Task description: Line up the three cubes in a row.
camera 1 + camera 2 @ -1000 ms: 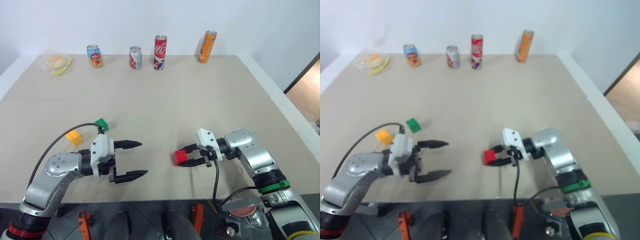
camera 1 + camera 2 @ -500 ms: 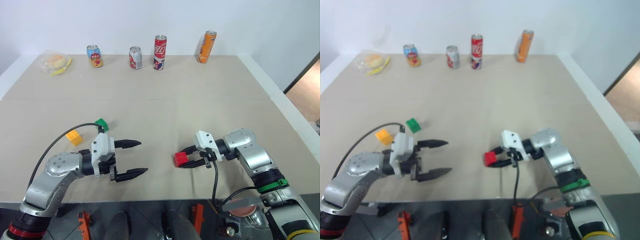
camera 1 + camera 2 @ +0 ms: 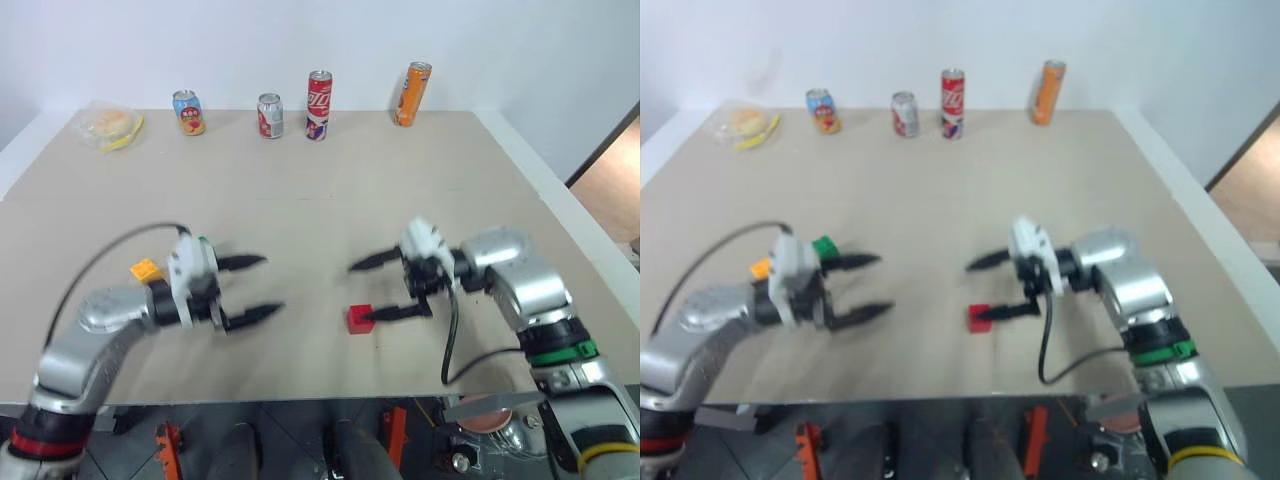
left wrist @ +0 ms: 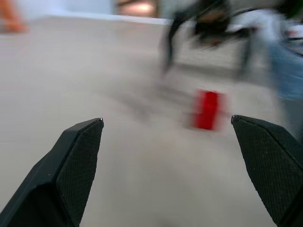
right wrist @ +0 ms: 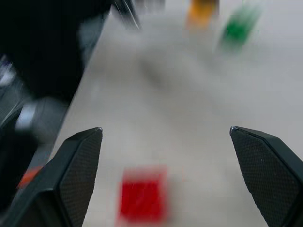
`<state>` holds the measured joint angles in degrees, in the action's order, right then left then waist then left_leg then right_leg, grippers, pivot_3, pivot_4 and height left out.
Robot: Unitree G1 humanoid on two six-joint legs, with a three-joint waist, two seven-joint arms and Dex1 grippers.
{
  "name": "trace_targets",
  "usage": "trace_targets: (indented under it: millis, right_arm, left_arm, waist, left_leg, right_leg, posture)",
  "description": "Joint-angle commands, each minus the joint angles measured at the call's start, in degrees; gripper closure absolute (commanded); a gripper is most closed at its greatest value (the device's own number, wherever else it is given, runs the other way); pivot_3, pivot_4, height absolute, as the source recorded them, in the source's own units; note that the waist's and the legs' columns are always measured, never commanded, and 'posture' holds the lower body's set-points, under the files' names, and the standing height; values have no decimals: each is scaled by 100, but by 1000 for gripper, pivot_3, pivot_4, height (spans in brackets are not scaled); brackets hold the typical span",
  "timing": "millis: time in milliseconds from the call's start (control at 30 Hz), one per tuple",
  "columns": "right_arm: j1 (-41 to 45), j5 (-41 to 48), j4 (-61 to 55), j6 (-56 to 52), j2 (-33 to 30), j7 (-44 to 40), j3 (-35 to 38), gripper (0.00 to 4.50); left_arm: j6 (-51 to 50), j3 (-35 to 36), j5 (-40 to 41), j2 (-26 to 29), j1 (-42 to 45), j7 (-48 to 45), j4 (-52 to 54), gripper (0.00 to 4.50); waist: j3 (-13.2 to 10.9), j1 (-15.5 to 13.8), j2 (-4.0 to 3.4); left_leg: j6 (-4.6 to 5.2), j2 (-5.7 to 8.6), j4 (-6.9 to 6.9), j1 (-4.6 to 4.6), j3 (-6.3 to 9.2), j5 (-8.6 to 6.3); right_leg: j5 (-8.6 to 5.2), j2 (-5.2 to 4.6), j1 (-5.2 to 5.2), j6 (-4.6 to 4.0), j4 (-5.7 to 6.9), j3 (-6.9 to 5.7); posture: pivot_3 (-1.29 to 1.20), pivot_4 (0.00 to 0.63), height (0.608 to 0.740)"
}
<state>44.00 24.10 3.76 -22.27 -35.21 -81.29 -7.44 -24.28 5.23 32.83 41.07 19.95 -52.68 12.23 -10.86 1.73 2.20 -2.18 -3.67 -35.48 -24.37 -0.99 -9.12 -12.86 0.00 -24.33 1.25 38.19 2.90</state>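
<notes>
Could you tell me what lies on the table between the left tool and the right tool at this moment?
Mostly bare tabletop. In the left eye view the red cube sits just below the right tool, apart from it; nothing else lies toward the left tool.

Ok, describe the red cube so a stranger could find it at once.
On the beige table, look near the front edge, far from the drink cans along the back. The red cube sits just below the open right gripper, alone; the green and orange cubes lie further left.
</notes>
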Motion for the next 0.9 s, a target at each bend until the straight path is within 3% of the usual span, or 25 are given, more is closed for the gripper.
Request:
trace_targets:
  millis: [33,200,400,900]
  right_arm:
    - [215,190,-232,-275,360,578,145,45]
    - [272,31,-249,-206,744,848,-64,45]
    - [225,-34,-361,-141,949,1096,-159,45]
    - [-96,55,-854,-319,1014,1599,-112,45]
  left_arm:
    - [-119,168,-330,378,530,-46,-857,0]
    - [209,-329,-1013,890,1445,-845,-2378,0]
    - [704,-908,-1817,803,2197,-1360,-3839,0]
    - [841,-1267,-2601,329,2717,-1668,-4901,0]
  waist:
    - [3,0,4]
    - [3,-7,4]
    - [2,-38,3]
    - [3,-34,4]
  left_leg:
    - [0,0,2,1,1,0]
    - [-4,1,8,-37,-2,-3]
    - [-6,2,6,-95,-3,-10]
    - [-5,0,-21,-94,-1,-10]
  right_leg:
    - [0,2,1,0,-1,0]
    - [1,1,-41,15,1,1]
    - [3,1,-93,36,2,2]
    - [4,3,-94,37,36,4]
  posture:
    - [0,150,740]
    - [0,150,740]
    - [0,150,740]
    - [0,150,740]
